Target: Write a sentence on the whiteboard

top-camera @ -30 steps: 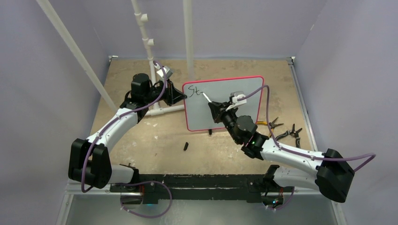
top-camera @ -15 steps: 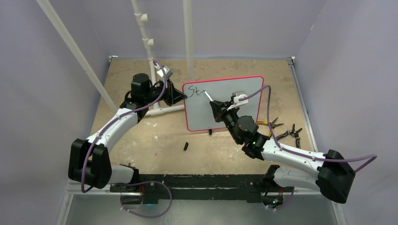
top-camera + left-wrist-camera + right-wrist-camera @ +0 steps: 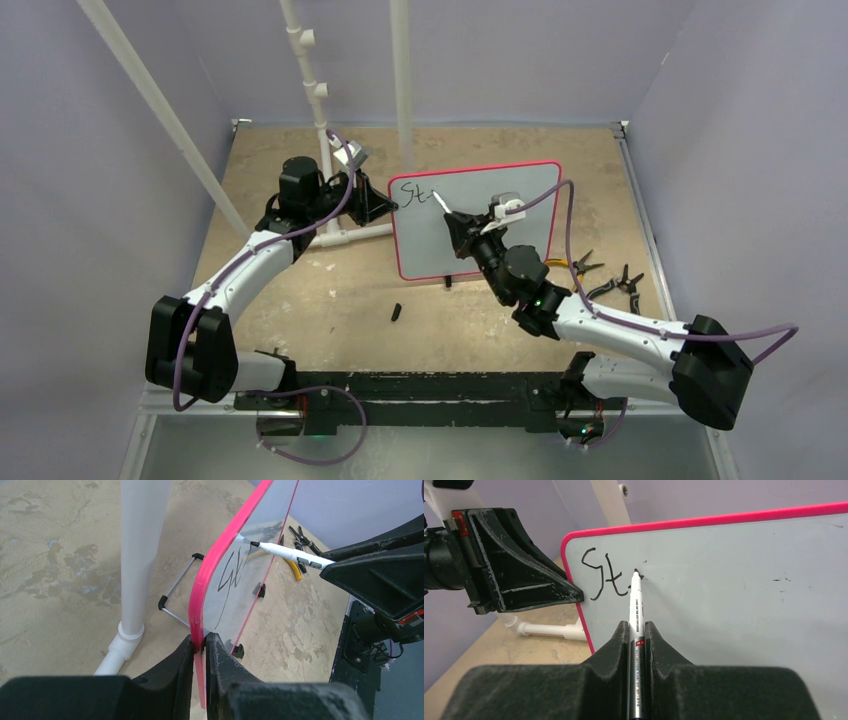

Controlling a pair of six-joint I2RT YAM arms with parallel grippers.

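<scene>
The sandy table [image 3: 300, 290] is taken up near its middle by the whiteboard [image 3: 480, 215], which is propped at a slant on small feet with its writing face turned toward the arm bases. Just beside the whiteboard's left edge a white PVC pipe stand [image 3: 325, 140] is seen. That same edge is pinched by the left gripper [image 3: 200, 642], whose jaws are drawn narrow onto the pink frame, so the whiteboard is braced. In front of the whiteboard's face the right gripper [image 3: 636, 630] is clamped on a white marker [image 3: 635, 602], whose tip is laid against the surface in the upper left part. Off the whiteboard's right edge, apart from it, pliers [image 3: 625, 283] are found on the table. Below its lower edge a small black piece [image 3: 396, 312], possibly a cap, is seen. Of the sentence [image 3: 604, 580] only "St" and a small dash are written, near the whiteboard's upper left corner.

The third letter is judged to be in hand, with most of the task left. Light, even pressure is called for, so that the whiteboard is not pushed back on its feet. The brace at the left edge should be held firm. Strokes are best made small and carried rightward level with "St", with room spared beneath for a second line. No object is seen in the writing path. Only the right wrist's purple cable [image 3: 566, 215], looped in the air before the whiteboard's right edge, might be dragged through fresh ink.
</scene>
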